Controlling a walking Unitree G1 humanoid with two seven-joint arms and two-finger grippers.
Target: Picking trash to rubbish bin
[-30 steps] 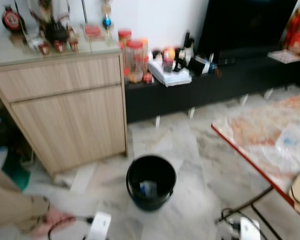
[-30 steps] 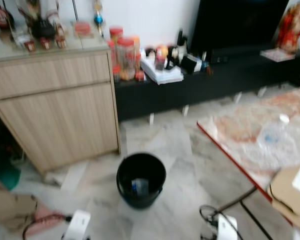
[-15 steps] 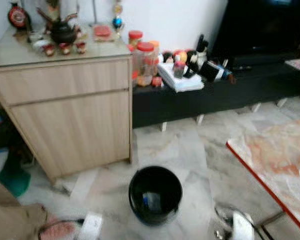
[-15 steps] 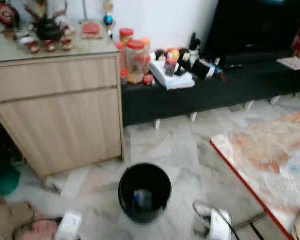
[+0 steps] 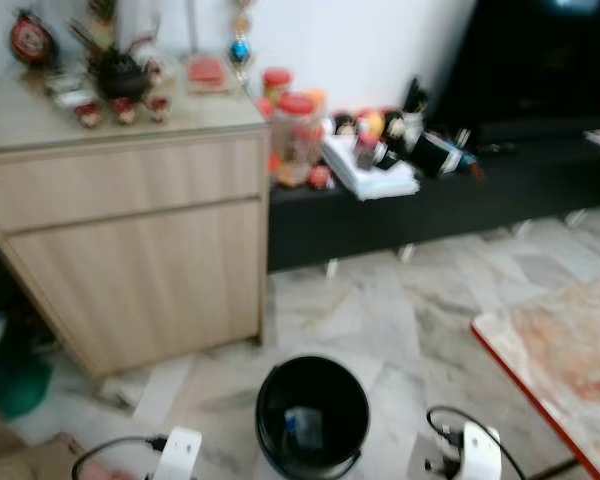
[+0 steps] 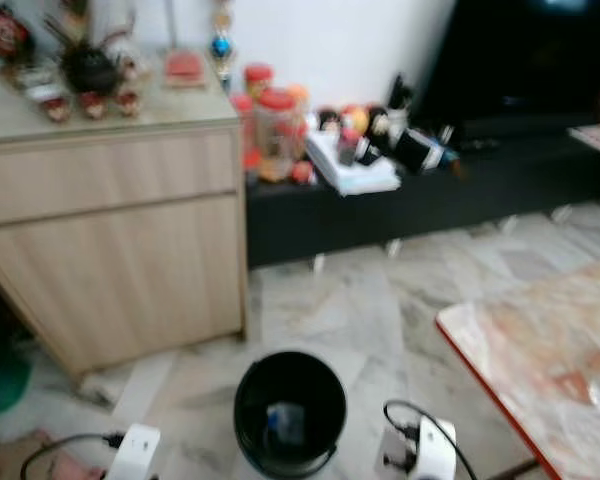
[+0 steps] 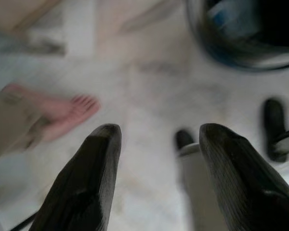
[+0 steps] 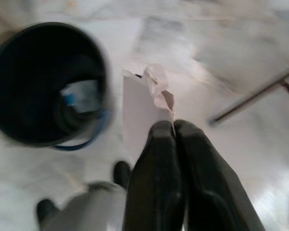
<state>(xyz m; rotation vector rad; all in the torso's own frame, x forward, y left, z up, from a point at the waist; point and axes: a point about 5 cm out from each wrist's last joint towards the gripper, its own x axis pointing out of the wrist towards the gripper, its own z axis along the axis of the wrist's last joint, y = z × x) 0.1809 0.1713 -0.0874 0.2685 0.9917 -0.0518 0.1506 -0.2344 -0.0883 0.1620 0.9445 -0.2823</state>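
— What is the right gripper [image 8: 173, 126] carrying?
— A piece of white paper [image 8: 143, 111], crumpled and torn along its upper edge, flat lower down. The jaws are pressed together on its lower corner, so the sheet stands up past the fingertips, above the marble floor [image 5: 360, 310].

— And the bin?
— A round black bucket [image 5: 312, 416] on the floor in front of the robot, between its two wrists. In the right wrist view it sits just beside the paper [image 8: 48, 82], with a thin blue handle at its rim. Some bluish-white rubbish [image 8: 79, 94] already lies at the bottom.

— The left gripper [image 7: 159, 139]?
— Its jaws stand wide apart with nothing between them, high over the floor. A person's bare foot [image 7: 62, 110] and a beige trouser leg are near it, and the bucket's rim is at the far corner.

— The surroundings?
— A light wooden cabinet [image 5: 130, 250] to the left, a low black TV bench [image 5: 430, 200] with red-lidded jars, and a red-edged desk [image 5: 560, 350] on the right. All rather blurred.
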